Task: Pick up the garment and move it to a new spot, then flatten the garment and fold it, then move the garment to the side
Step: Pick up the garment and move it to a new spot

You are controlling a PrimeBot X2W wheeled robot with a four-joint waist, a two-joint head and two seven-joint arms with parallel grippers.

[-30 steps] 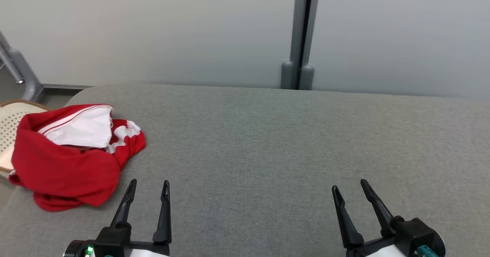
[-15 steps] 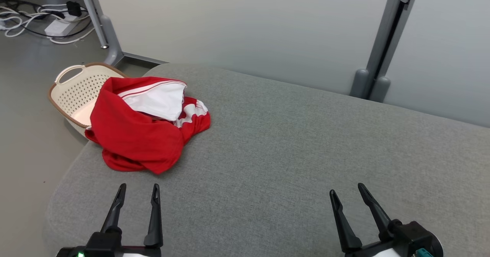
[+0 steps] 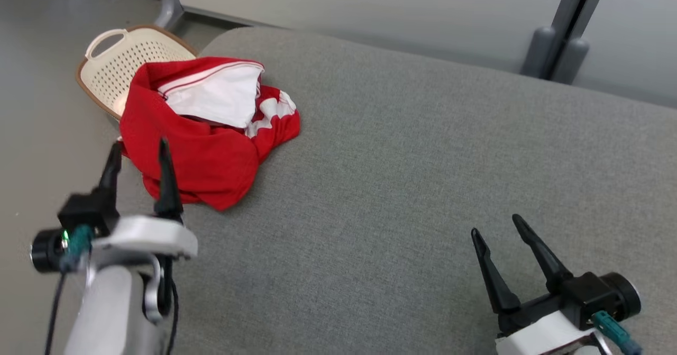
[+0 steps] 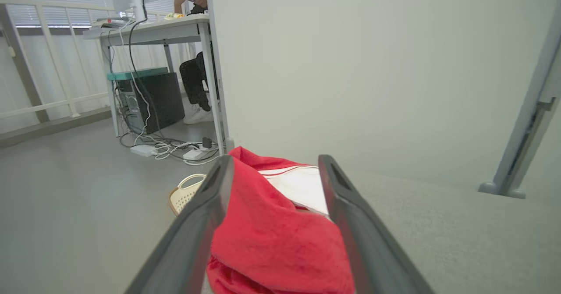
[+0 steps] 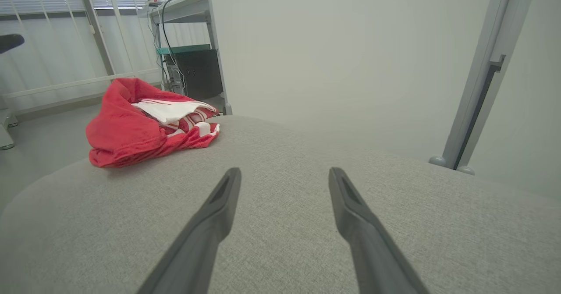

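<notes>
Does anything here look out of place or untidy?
Yes: the red garment lies crumpled at the far left corner of the grey surface, and its edge seems to hang over the side above the basket. Nothing looks damaged or spilled.

Head camera looks down; wrist cameras face the garment (image 3: 203,162) (left nearer).

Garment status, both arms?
Left end effector open at near edge of garment, no grip. Right end effector open over grey cushion. Garment bunched at its corner. Basket on floor just behind.
</notes>
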